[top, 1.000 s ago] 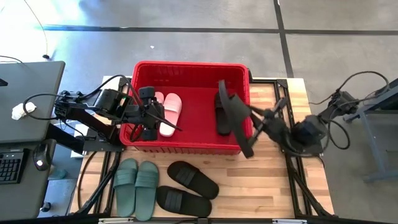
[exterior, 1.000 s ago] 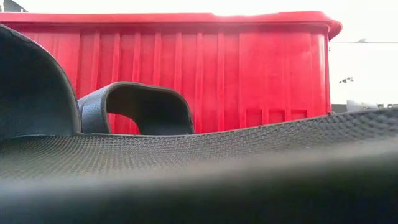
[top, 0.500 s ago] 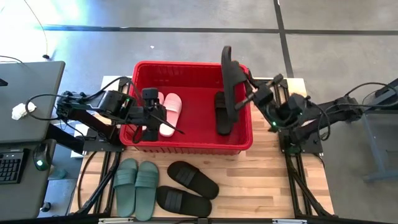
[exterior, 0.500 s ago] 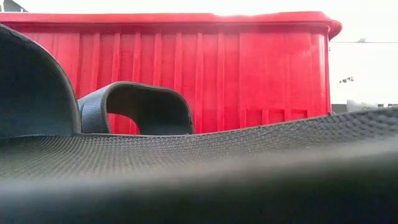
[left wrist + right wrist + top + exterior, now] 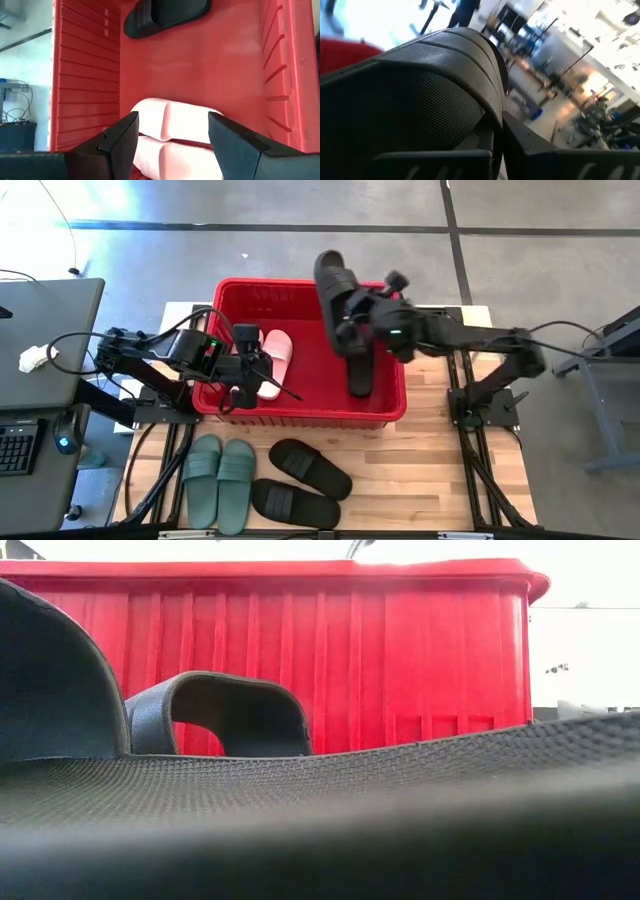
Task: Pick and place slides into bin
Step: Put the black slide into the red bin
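Pinching a black slide (image 5: 336,282), our right gripper (image 5: 362,315) held it above the bin (image 5: 300,416); our left gripper (image 5: 172,145), fingers spread, hovered over the pink pair (image 5: 175,125) inside.

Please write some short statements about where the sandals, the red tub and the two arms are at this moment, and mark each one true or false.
1. The right tool holds a black rubber slip-on sandal above the large red plastic tub. True.
2. The pale pink sandal pair lies on the wooden table. False: it lies inside the tub.
3. The left tool is shut on a pink sandal. False: its fingers are open above the pair.
4. The sage green sandal pair lies on the table in front of the tub. True.
5. The tub holds no black sandal. False: one black sandal lies inside.
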Robot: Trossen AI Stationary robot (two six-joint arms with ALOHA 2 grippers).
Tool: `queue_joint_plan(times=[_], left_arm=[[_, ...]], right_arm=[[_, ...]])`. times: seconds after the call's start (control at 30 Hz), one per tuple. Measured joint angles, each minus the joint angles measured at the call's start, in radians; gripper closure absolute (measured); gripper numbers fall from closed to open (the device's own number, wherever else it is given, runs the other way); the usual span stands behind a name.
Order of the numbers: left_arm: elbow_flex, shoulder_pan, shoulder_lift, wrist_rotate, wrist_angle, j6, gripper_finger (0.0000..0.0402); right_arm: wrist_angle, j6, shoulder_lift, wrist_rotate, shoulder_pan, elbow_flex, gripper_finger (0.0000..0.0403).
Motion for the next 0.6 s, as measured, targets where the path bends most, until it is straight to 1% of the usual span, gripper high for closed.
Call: queue_joint_plan(times=[0.13,0.23,0.37,0.53,0.6], left_arm=[[0.0,0.0,0.002,0.008,-0.01,-0.003,0.0181],[0.0,0.0,0.002,0.019,-0.024,-0.003,0.0181],[0.0,0.0,0.004,0.022,-0.032,-0.003,0.0181],[0.0,0.0,0.004,0.023,-0.04,0.001,0.0181],[0.0,0.0,0.004,0.023,-0.044,0.004,0.0181]], right_arm=[[-0.26,0.135,0.158,0.003,-0.019,0.151,0.0403],[-0.405,0.229,0.27,-0.008,-0.039,0.223,0.0403],[-0.485,0.316,0.388,-0.004,-0.072,0.254,0.0403],[-0.523,0.414,0.481,-0.082,-0.115,0.233,0.0403],[-0.546,0.428,0.515,-0.091,-0.129,0.232,0.0403]])
